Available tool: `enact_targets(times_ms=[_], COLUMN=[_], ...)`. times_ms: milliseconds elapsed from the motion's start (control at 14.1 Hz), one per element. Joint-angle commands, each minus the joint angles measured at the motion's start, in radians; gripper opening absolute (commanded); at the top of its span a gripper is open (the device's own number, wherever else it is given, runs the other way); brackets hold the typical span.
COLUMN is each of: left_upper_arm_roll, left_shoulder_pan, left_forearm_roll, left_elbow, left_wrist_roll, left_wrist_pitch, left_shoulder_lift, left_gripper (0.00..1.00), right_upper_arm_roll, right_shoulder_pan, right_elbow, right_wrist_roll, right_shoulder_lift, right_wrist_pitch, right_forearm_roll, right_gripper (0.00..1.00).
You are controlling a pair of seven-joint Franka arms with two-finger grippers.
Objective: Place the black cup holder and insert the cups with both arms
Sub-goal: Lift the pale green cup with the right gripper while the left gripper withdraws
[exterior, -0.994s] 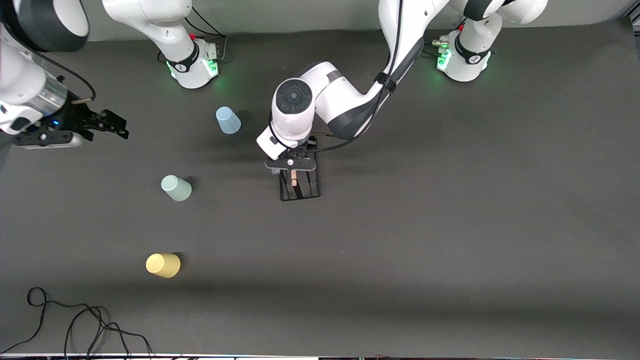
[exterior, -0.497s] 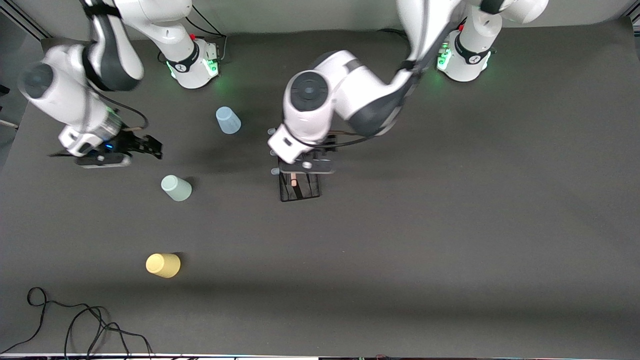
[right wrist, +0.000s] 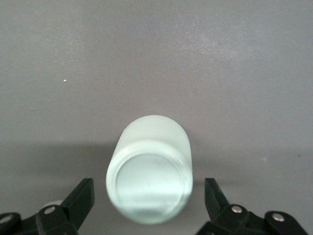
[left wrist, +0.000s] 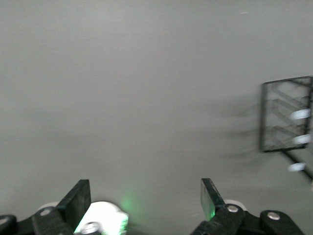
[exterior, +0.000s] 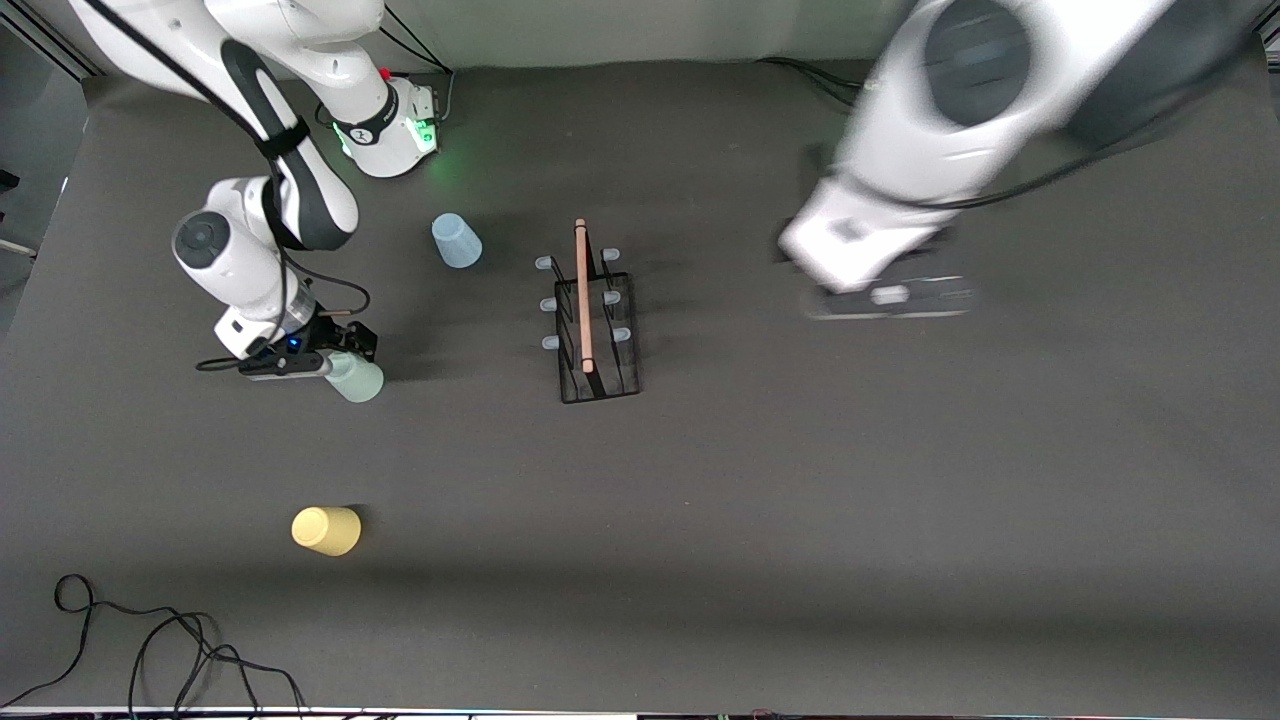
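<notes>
The black cup holder (exterior: 598, 330) stands on the table's middle, its wooden rod handle (exterior: 582, 295) free; it also shows in the left wrist view, holder (left wrist: 286, 115). My left gripper (exterior: 890, 297) hangs blurred over the table toward the left arm's end, open and empty, left gripper (left wrist: 145, 196). The mint green cup (exterior: 358, 382) stands upside down. My right gripper (exterior: 345, 350) is low right beside it, open. In the right wrist view the mint cup (right wrist: 149, 169) sits between the spread fingers (right wrist: 80, 198), right gripper (right wrist: 148, 198), untouched. The light blue cup (exterior: 456, 241) and yellow cup (exterior: 326, 531) stand apart.
The right arm's base (exterior: 385, 125) glows green at the back of the dark mat. Loose black cables (exterior: 150, 640) lie at the near corner toward the right arm's end.
My left gripper opened, let go of the holder's handle and swung up and away toward its own end. My right arm came down from the table's edge to the mint green cup.
</notes>
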Motion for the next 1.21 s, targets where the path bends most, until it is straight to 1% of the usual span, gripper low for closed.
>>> enact_targets(times_ms=[0,71,142,213,284,355,426,497,568,710,781,852,923,994,1065,1135], left_upper_arm_roll=[-0.011,-0.011,-0.013,-0.013,-0.011,-0.011,-0.010,-0.003,0.000,-0.002,-0.002,-0.003,-0.003,-0.005,-0.006,-0.007], left_shoulder_pan=[0.172,0.239,0.296,0.328,0.356,0.379,0.384,0.384,0.382,0.373,0.370,0.370,0.371,0.370,0.370,0.370], left_forearm_roll=[0.011,0.011,0.010,0.010,0.010,0.011,0.011,0.013,0.013,0.014,0.014,0.016,0.017,0.017,0.016,0.014], left_elbow=[-0.043,-0.056,-0.081,-0.102,-0.116,-0.136,-0.167,-0.208,-0.283,-0.470,-0.550,-0.599,-0.630,-0.639,-0.627,-0.585], left_wrist_roll=[0.314,0.464,0.557,0.569,0.569,0.563,0.557,0.553,0.540,0.523,0.523,0.523,0.523,0.523,0.523,0.524], left_wrist_pitch=[-0.022,-0.021,-0.007,0.004,0.005,0.019,0.040,0.072,0.124,0.285,0.365,0.417,0.445,0.461,0.461,0.450], left_shoulder_lift=[-0.033,-0.033,-0.035,-0.043,-0.044,-0.046,-0.050,-0.069,-0.099,-0.199,-0.237,-0.256,-0.282,-0.294,-0.293,-0.281], left_gripper=[1.00,1.00,1.00,1.00,1.00,1.00,1.00,1.00,1.00,1.00,1.00,1.00,1.00,1.00,1.00,1.00], right_upper_arm_roll=[-0.004,-0.004,-0.004,-0.004,-0.004,-0.004,-0.004,-0.004,-0.004,-0.004,-0.005,-0.005,-0.004,-0.004,-0.002,-0.002], right_shoulder_pan=[0.004,0.004,0.004,0.004,0.004,0.004,0.003,0.004,0.004,0.001,0.003,0.006,0.008,0.008,0.008,0.009], right_elbow=[0.039,0.052,0.070,0.078,0.076,0.076,0.076,0.075,0.073,0.078,0.098,0.131,0.185,0.254,0.339,0.443], right_wrist_roll=[0.004,0.005,0.004,0.004,0.002,0.002,0.000,0.002,0.002,-0.007,-0.009,-0.007,-0.004,-0.007,-0.010,-0.010], right_shoulder_lift=[0.023,0.029,0.034,0.038,0.038,0.040,0.040,0.041,0.043,0.038,0.017,-0.026,-0.070,-0.108,-0.135,-0.146], right_wrist_pitch=[0.008,0.004,-0.001,-0.006,-0.006,-0.007,-0.007,-0.007,-0.009,-0.042,-0.068,-0.152,-0.270,-0.412,-0.564,-0.727], right_forearm_roll=[-0.005,-0.005,-0.005,-0.005,-0.005,-0.005,-0.005,-0.005,-0.005,-0.005,-0.005,-0.005,-0.005,-0.005,-0.005,-0.008], right_gripper=[1.00,1.00,1.00,0.90,0.74,0.61,0.57,0.57,0.57,0.37,0.32,0.31,0.31,0.31,0.31,0.31])
